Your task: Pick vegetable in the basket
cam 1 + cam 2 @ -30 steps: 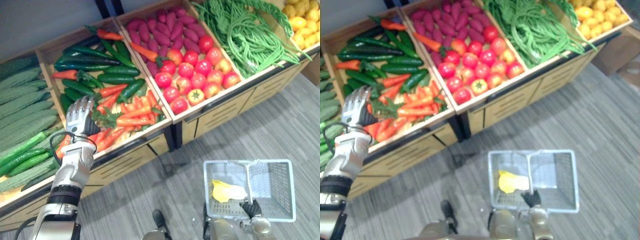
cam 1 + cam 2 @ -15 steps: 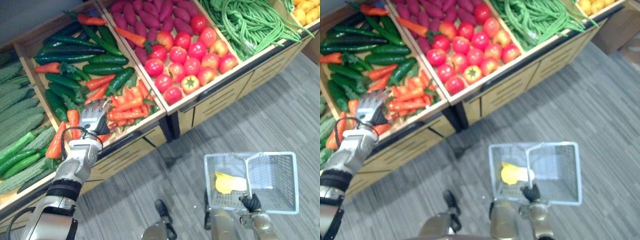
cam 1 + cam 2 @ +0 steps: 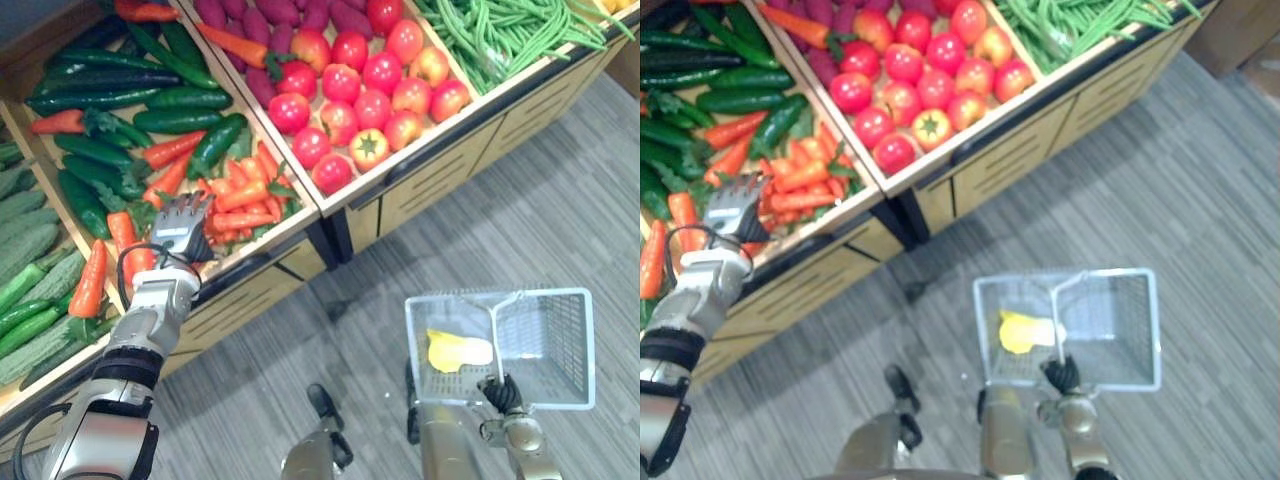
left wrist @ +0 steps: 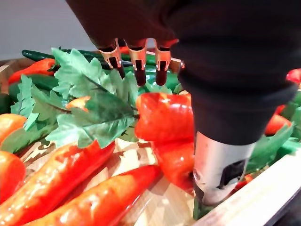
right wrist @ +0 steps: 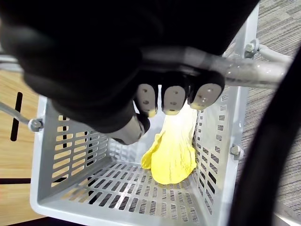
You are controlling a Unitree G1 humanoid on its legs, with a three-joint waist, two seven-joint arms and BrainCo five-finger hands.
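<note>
Wooden stand [image 3: 440, 175] with open bins side by side: orange carrots [image 3: 240, 205] at the front of one bin with dark green cucumbers [image 3: 150, 95] behind, red tomatoes [image 3: 365, 85] and purple sweet potatoes [image 3: 270, 12] in the next, green beans [image 3: 500, 25] rightmost; grey striped floor [image 3: 560, 220] in front

At left centre of the frame the left hand [image 3: 183, 222], fingers straight, hangs over a bin packed with orange-red vegetables [image 3: 238, 196] and green leaves [image 4: 89, 108] that lie against one another, leaving only narrow gaps; the wooden front rim [image 4: 256, 195] closes the bin's near side. The strip of grey floor [image 3: 400, 262] between the stand and the basket [image 3: 550, 350] at lower right is unobstructed. The raised handle [image 5: 244, 70], clasped by the right hand [image 3: 500, 395], crosses the basket's opening: a yellow vegetable [image 3: 458, 351] occupies the left part, while the right part is bare.
</note>
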